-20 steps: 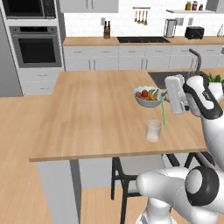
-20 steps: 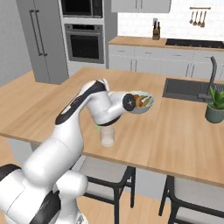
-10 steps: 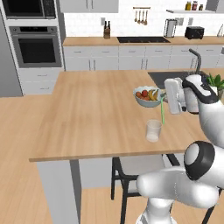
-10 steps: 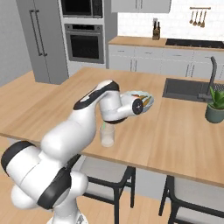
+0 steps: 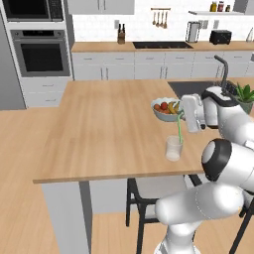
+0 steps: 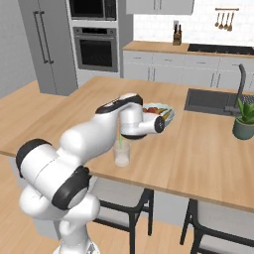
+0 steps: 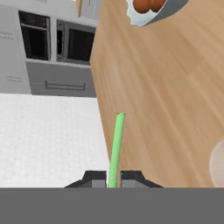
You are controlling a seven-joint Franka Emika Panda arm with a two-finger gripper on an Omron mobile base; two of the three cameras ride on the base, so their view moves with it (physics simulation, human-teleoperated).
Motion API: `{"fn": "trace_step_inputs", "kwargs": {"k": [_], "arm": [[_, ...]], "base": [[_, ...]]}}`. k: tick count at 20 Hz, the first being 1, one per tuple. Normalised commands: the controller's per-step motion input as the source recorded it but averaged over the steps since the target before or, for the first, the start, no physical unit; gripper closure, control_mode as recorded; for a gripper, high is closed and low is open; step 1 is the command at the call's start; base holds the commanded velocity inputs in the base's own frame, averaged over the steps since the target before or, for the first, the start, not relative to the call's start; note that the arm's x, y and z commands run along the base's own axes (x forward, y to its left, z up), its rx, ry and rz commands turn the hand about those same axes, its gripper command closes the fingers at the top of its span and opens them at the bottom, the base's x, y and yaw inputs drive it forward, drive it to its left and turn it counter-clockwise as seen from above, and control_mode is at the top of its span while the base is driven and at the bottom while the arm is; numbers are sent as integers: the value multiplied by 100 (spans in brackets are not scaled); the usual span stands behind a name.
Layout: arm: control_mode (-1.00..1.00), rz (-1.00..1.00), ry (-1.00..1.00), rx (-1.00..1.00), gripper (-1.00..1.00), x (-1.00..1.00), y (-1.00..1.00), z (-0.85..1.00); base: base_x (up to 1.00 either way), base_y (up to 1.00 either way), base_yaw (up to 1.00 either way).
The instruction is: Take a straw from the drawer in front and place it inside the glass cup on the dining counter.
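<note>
My gripper (image 5: 182, 116) is shut on the thin green straw (image 5: 179, 130) and holds it upright over the glass cup (image 5: 173, 148), which stands near the front edge of the dining counter (image 5: 99, 129). From the right base view, the straw (image 6: 119, 140) drops from the gripper (image 6: 121, 131) to the cup (image 6: 121, 153), with its lower end at the mouth. In the hand view the straw (image 7: 116, 146) rises from between the fingertips of the gripper (image 7: 113, 179), and the cup (image 7: 217, 162) sits at the right edge. The drawer is out of view.
A pale bowl of fruit (image 5: 166, 110) stands just behind the cup, close to my hand. A sink with a dark faucet (image 5: 221, 70) and a potted plant (image 6: 244, 124) lie to the right. Dark stools (image 5: 149, 193) stand under the counter's front edge.
The gripper has carried the straw a little to the left and down, bringing it over the cup. The cup and the bowl have stayed in place.
</note>
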Motion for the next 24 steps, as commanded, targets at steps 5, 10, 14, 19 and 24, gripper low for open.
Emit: {"fn": "trace_step_inputs", "kwargs": {"k": [5, 10, 14, 19, 24], "arm": [[-100, 5, 0, 0, 100, 23, 0, -43], [-100, 4, -1, 0, 100, 23, 0, -11], [-100, 5, -6, 0, 100, 3, 0, -3], [-100, 7, -8, 0, 100, 0, 0, -13], [-100, 10, -13, 0, 100, -9, 0, -21]], "base": [[0, 0, 0], [0, 0, 0], [0, 0, 0], [0, 0, 0], [0, 0, 0]]}}
